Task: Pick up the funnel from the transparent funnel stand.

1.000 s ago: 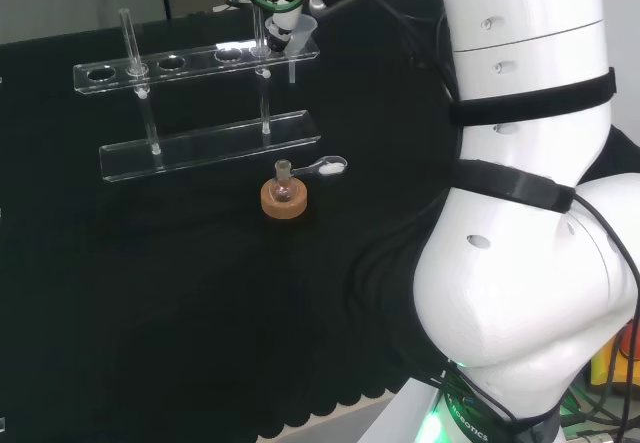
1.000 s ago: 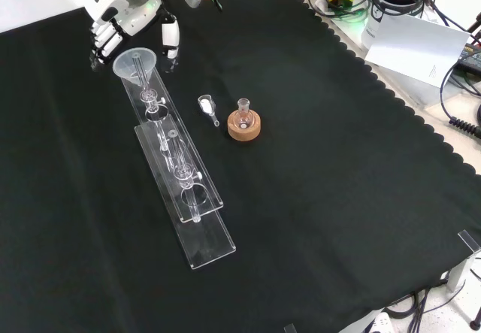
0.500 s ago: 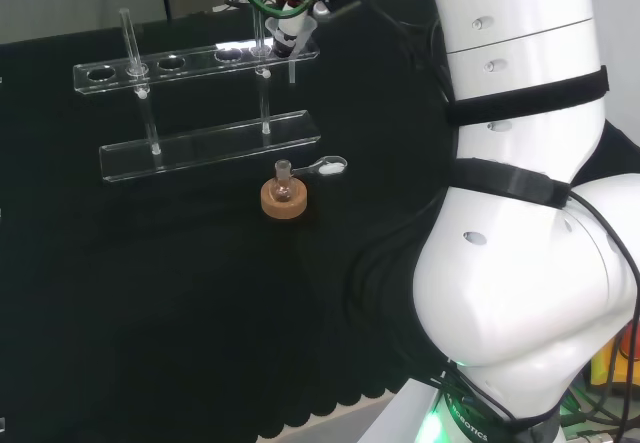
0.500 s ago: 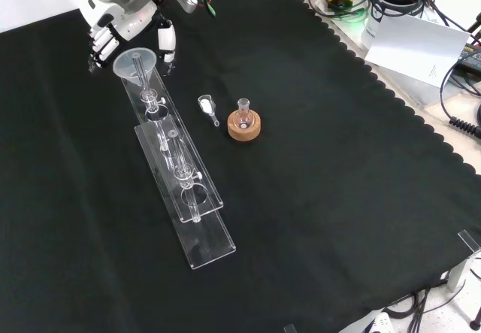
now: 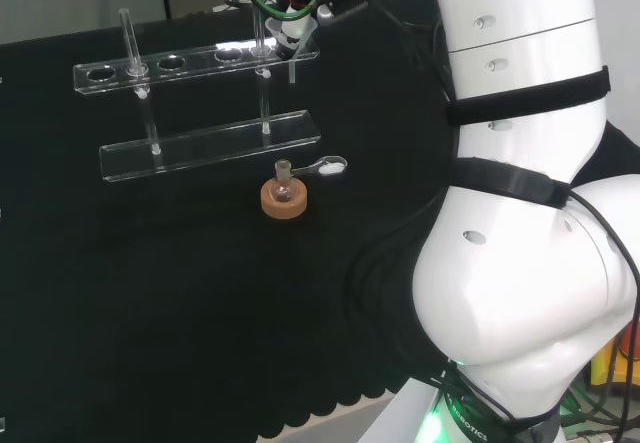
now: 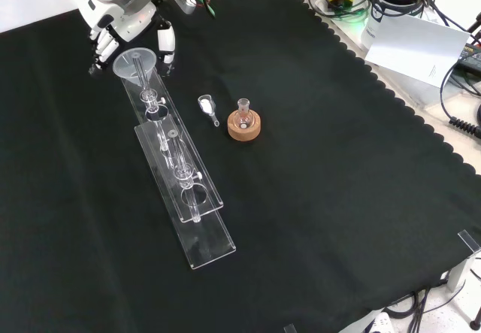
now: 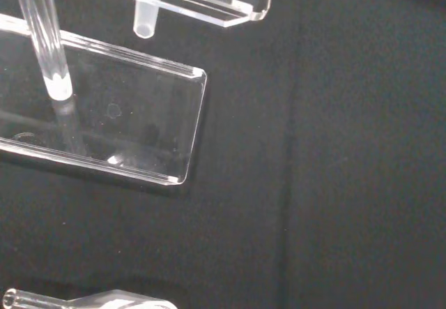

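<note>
A clear funnel (image 6: 135,61) sits in the end hole of the transparent funnel stand (image 6: 183,185), at the far end in the front view. In the head view the funnel (image 5: 300,35) is at the right end of the stand's upper shelf (image 5: 190,64). My hand (image 6: 129,19) hangs just behind the funnel. Its fingers (image 6: 101,43) are on one side of the rim and the thumb (image 6: 167,42) on the other, both apart from it. In the wrist view the funnel's stem (image 7: 145,21) pokes below the shelf, over the stand's base plate (image 7: 118,124).
A small round flask on a cork ring (image 6: 244,128) stands to the right of the stand in the front view. A small clear glass piece with a hollow stem, with something white in it, lies between them. A thin glass tube (image 5: 128,33) stands at the stand's other end. Cables and boxes lie beyond the cloth's scalloped edge (image 6: 391,77).
The hand has shifted slightly, closing in around the funnel's rim. The funnel, stand, flask and glass piece have not moved.
</note>
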`<state>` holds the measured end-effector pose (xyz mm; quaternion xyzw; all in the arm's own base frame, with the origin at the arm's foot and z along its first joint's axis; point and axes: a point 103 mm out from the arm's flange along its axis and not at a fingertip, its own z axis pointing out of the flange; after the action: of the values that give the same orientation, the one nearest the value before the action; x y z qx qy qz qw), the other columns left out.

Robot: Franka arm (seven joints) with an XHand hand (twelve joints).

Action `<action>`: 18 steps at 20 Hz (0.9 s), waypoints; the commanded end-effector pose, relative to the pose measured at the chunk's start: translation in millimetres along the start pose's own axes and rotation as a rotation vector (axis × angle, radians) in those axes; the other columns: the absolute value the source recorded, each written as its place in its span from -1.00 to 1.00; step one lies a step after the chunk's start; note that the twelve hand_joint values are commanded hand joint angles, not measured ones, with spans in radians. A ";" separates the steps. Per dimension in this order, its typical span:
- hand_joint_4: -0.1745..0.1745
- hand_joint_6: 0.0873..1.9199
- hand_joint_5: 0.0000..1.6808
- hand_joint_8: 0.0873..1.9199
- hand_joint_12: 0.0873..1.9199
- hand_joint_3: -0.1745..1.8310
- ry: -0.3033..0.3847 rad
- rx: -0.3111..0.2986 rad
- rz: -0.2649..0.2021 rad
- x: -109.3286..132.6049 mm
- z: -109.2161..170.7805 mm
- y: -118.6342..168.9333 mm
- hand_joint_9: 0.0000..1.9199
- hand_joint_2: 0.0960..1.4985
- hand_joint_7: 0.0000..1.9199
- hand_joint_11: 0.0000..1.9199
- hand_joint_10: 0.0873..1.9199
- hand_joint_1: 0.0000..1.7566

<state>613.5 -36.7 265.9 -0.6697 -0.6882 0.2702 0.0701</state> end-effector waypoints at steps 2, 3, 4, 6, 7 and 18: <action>0.07 -1.00 -0.76 -0.33 0.40 -0.50 -0.006 -0.005 0.003 5.4 -0.9 -0.4 -0.46 -0.15 -0.71 -0.69 -0.39 -0.29; 0.06 -1.00 -0.75 -0.33 0.40 -0.49 -0.007 -0.005 0.010 5.6 -1.1 -0.3 -0.44 -0.16 -0.69 -0.69 -0.40 -0.29; 0.05 -1.00 -0.72 -0.33 0.40 -0.49 0.010 0.010 -0.012 6.7 -0.7 -0.2 -0.43 -0.16 -0.67 -0.69 -0.40 -0.29; 0.04 -1.00 -0.66 -0.31 0.40 -0.48 -0.002 0.010 -0.008 4.5 -2.3 0.0 -0.41 -0.16 -0.64 -0.69 -0.41 -0.29; 0.03 -1.00 -0.61 -0.31 0.40 -0.48 -0.016 0.008 0.007 3.4 -3.0 0.2 -0.40 -0.15 -0.62 -0.69 -0.41 -0.28; -0.06 -1.00 -0.45 -0.28 0.38 -0.42 -0.059 -0.039 0.022 4.8 -9.0 -4.8 -0.27 -0.11 -0.55 -0.69 -0.43 -0.16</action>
<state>614.3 -31.7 271.9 -0.6698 -0.6881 0.2745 0.0502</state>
